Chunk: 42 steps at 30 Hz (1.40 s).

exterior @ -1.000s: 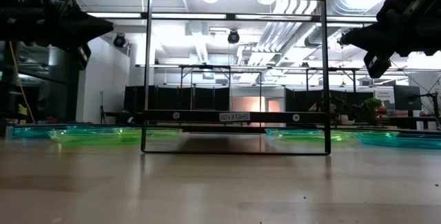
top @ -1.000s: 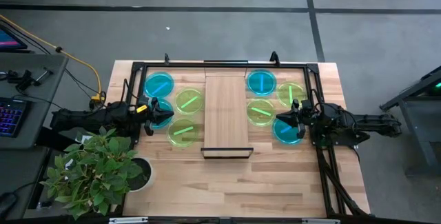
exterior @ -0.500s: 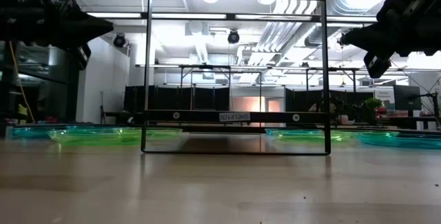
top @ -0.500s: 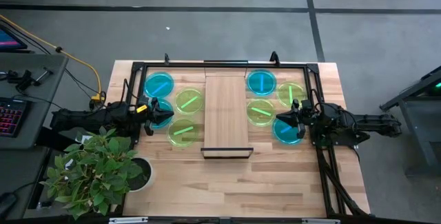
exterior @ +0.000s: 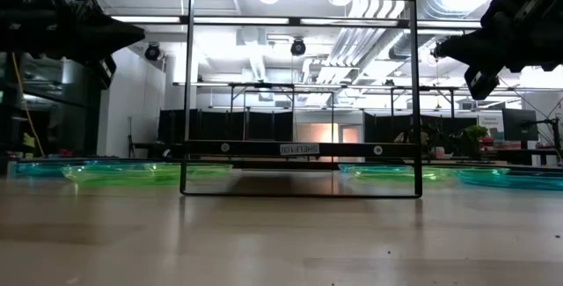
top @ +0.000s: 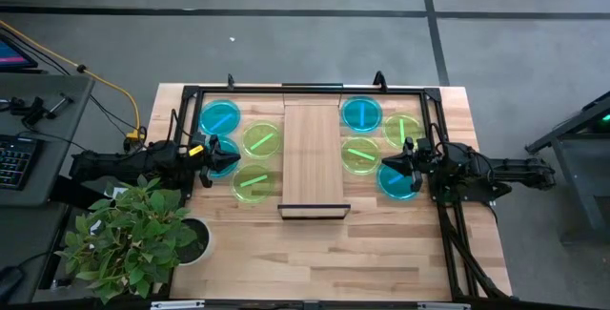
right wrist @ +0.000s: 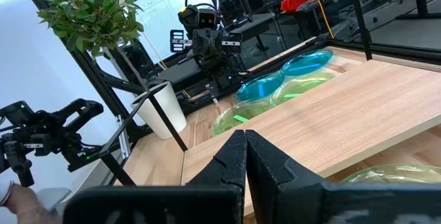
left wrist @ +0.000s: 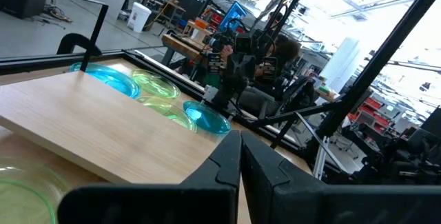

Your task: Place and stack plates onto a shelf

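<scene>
While nothing on the counter [top: 381,243] has shifted across the last second, the record for this moment reads as follows.

Shelf [top: 314,157]: light-wood board at the centre of the counter, dark bars at its short ends, top bare. No plate rests on it.

Plates, left group: blue plate [top: 220,116] at the far side, two green plates [top: 261,139] and [top: 254,183] just beside the shelf, and a second blue plate [top: 225,161] partly hidden under the left hand.

Plates, right group: blue plate [top: 361,113] at the far side, green plate [top: 403,130] beside it, green plate [top: 360,155] just beside the shelf, blue plate [top: 396,182] partly under the right hand.

Left hand [top: 211,152]: above the near blue plate on its side, same place as a second ago; fingers closed together, tips meeting, holding nothing.

Right hand [top: 390,166]: above the blue plate on its side, likewise unmoved; fingers pressed together, empty.

Change noted: none among arms or plates. Judgement: stacking has not begun; all eight plates lie flat on the counter, and each hand must spread its fingers before any pickup.
</scene>
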### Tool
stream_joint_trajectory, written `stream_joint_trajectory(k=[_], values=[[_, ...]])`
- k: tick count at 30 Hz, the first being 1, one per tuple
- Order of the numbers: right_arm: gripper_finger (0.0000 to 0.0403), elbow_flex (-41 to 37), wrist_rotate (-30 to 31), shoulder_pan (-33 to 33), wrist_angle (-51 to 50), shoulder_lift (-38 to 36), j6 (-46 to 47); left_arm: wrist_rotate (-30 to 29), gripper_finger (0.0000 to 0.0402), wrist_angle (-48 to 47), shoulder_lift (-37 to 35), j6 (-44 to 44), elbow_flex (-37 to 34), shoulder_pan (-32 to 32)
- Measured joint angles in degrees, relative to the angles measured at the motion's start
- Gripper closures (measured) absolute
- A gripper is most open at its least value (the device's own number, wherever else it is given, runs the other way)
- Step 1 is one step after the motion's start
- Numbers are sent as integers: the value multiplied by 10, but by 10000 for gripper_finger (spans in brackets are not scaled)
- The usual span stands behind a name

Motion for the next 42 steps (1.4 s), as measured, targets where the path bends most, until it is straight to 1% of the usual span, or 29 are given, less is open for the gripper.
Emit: stream_joint_trajectory(k=[30, 31, 32, 34, 35, 36, 37, 40, 42], values=[[402, 0, 1, 0, 4, 0, 6, 0, 401, 0, 0, 0, 0, 0], [402, 0, 8, 0, 15, 0, 13, 0, 401, 0, 0, 0, 0, 0], [402, 0, 31, 0, 37, 1, 11, 0, 401, 0, 0, 0, 0, 0], [402, 0, 100, 0, 96, 3, 16, 0, 401, 0, 0, 0, 0, 0], [402, 0, 121, 0, 128, 5, 14, 0, 401, 0, 0, 0, 0, 0], [402, 0, 130, 0, 162, 10, 1, 0, 401, 0, 0, 0, 0, 0], [402, 0, 127, 0, 197, 16, -16, 0, 401, 0, 0, 0, 0, 0], [402, 1, 91, 0, 301, 46, -60, 0, 401, 0, 0, 0, 0, 0], [402, 17, 91, 0, 322, 76, -85, 0, 401, 0, 0, 0, 0, 0]])
